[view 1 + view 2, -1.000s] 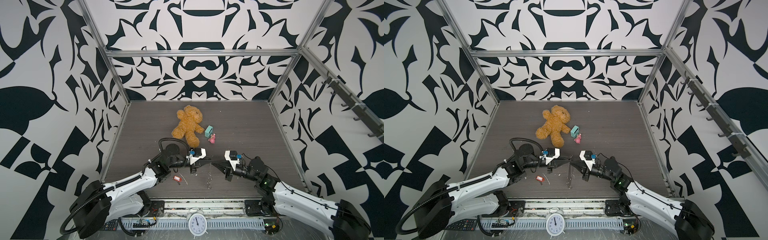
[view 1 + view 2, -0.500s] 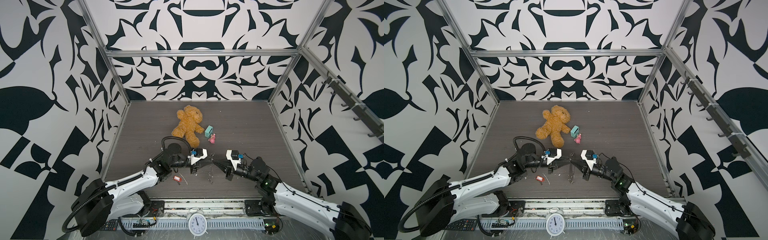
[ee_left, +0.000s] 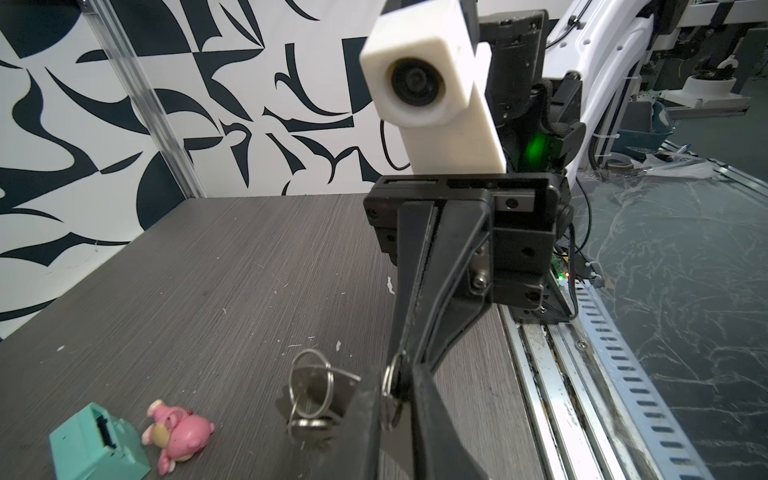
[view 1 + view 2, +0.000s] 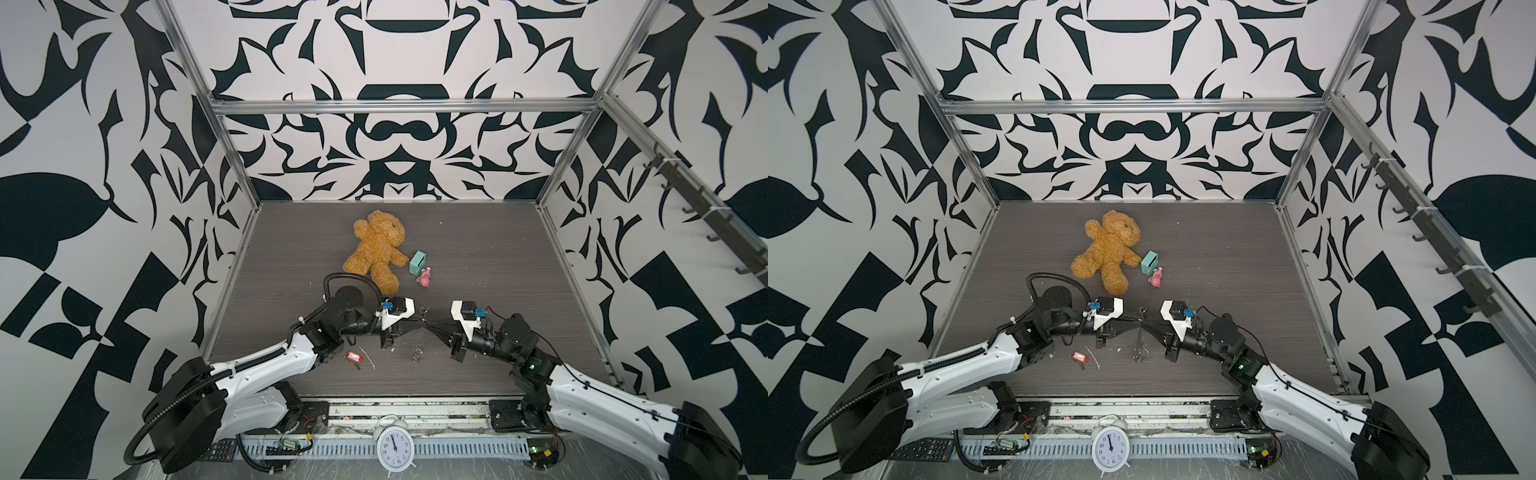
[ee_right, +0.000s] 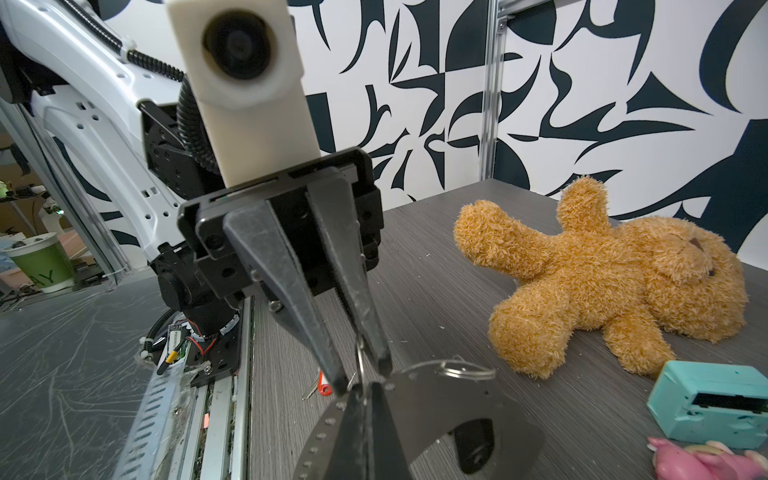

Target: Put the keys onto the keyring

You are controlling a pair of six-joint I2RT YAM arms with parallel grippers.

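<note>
Top views both show a white alarm clock (image 4: 395, 446) at the near edge. Beyond it is the dark table (image 4: 498, 257), where the red tag (image 4: 353, 356) lies flat beside the left arm, well apart from the keyring. Just past the tag, the two grippers face each other tip to tip above the middle of the table.

In the left wrist view, the right gripper (image 3: 400, 368) is pinched tight on the keyring (image 3: 390, 384). A second silver ring (image 3: 311, 384) hangs beside it on the grey strap (image 5: 436, 399).

In the right wrist view, the left gripper (image 5: 360, 376) stands narrowly parted with the thin ring between its fingers. Whether they touch it I cannot tell.

Farther back lie a pink figure (image 4: 424, 277), a teal box (image 4: 417, 262) and a teddy bear (image 4: 376, 253).
</note>
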